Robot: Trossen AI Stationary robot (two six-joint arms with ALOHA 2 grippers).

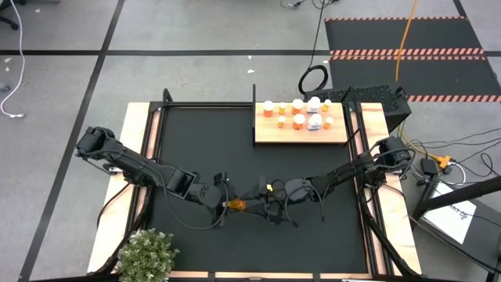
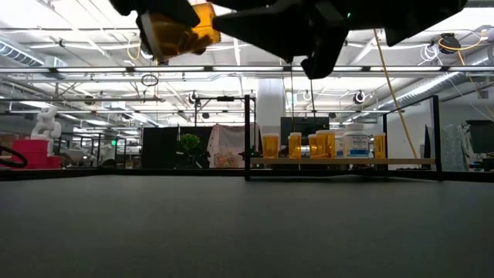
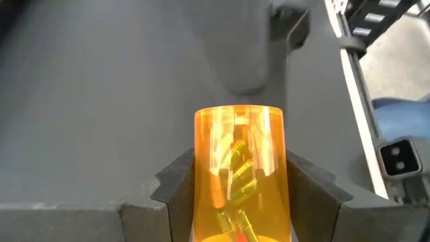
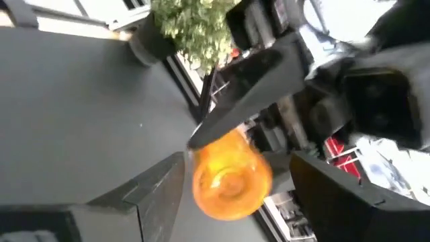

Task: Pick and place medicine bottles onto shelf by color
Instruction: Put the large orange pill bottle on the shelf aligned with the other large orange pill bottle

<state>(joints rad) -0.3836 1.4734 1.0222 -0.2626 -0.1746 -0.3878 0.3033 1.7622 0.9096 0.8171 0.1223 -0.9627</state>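
Observation:
My left gripper [image 1: 228, 204] is shut on an orange medicine bottle [image 1: 237, 205], which it holds above the middle of the black mat [image 1: 203, 149]. The bottle's far end [image 4: 232, 178] points at my right gripper [image 4: 235, 195]. That gripper is open, with a finger on either side of this end, apart from it. In the low view the bottle [image 2: 181, 31] hangs high, under the dark arms. The light-wood shelf [image 1: 270, 135] lies at the far right and carries several orange bottles with white caps and two white ones [image 1: 313, 119]. The held bottle's cap is hidden. My left gripper pinches the bottle's orange body [image 3: 205, 168] between its two fingers [image 3: 176, 185], one on each side. The bottle lies along the fingers, and its flat end [image 3: 238, 111] sticks out past their tips toward my right gripper. It is lifted clear of the mat.
A potted plant [image 1: 146, 254] stands at the near left corner. A black upright post [image 1: 254, 100] rises at the shelf's left end. Black rails [image 1: 362, 180] run along the table's sides, and cables lie on the floor beyond.

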